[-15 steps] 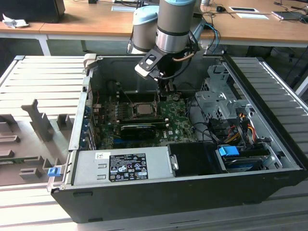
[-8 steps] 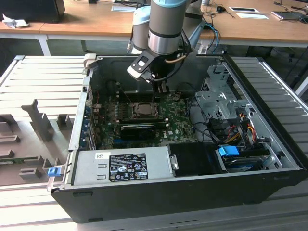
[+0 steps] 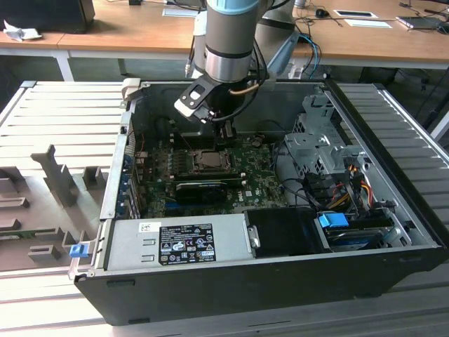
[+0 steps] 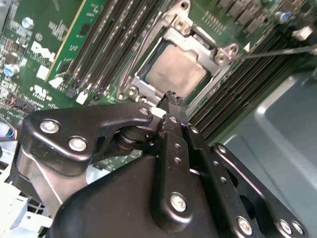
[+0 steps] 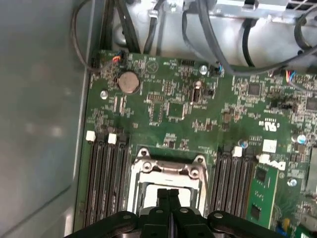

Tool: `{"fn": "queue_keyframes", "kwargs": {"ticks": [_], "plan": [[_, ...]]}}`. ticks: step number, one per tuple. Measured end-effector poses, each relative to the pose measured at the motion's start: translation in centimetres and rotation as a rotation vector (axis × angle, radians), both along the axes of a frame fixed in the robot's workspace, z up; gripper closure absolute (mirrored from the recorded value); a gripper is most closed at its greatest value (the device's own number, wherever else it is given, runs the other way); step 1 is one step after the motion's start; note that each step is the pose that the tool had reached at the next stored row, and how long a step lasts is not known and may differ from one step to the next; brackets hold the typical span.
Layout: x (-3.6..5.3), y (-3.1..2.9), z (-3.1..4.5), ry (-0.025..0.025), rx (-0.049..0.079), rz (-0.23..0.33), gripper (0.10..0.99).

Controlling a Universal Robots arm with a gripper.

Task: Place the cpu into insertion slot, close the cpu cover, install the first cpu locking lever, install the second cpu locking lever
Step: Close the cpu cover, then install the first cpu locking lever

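The cpu (image 4: 176, 72) lies flat in the insertion slot (image 3: 208, 160) on the green board, its pale metal face up. The cpu cover (image 4: 198, 43) rests down around it as a silvery frame, also seen in the first wrist view as the cpu cover (image 5: 166, 171). One thin locking lever (image 4: 277, 52) sticks out away from the socket's corner. Another lever (image 4: 141, 54) runs close along the socket's side. My gripper (image 4: 171, 97) hangs just above the socket's edge with its black fingertips (image 5: 168, 194) pressed together and nothing between them. In the exterior view the gripper (image 3: 226, 133) sits just behind the socket.
Black memory slots (image 5: 106, 173) flank the socket on both sides. A long black card (image 3: 201, 188) lies in front of it. Cables (image 3: 309, 179) and a metal drive cage (image 3: 319, 140) fill the case towards the exterior view's right. The case walls (image 3: 116, 168) enclose the board.
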State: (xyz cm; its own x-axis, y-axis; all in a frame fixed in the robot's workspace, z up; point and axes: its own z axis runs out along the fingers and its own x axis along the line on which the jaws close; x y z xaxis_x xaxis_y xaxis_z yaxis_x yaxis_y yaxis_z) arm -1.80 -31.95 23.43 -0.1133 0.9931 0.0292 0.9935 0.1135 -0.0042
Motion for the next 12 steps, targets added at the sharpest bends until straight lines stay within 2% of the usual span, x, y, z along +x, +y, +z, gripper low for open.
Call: {"fn": "queue_keyframes", "kwargs": {"ticks": [2,4,10,12], "plan": [[-0.64,0.00,0.01,0.0001,0.000,0.000,0.980],[-0.90,0.00,0.01,0.0001,0.000,0.000,0.980],[-1.12,0.00,0.01,0.0001,0.000,0.000,0.980],[-1.13,0.00,0.30,0.0001,0.000,0.000,0.980]]}}
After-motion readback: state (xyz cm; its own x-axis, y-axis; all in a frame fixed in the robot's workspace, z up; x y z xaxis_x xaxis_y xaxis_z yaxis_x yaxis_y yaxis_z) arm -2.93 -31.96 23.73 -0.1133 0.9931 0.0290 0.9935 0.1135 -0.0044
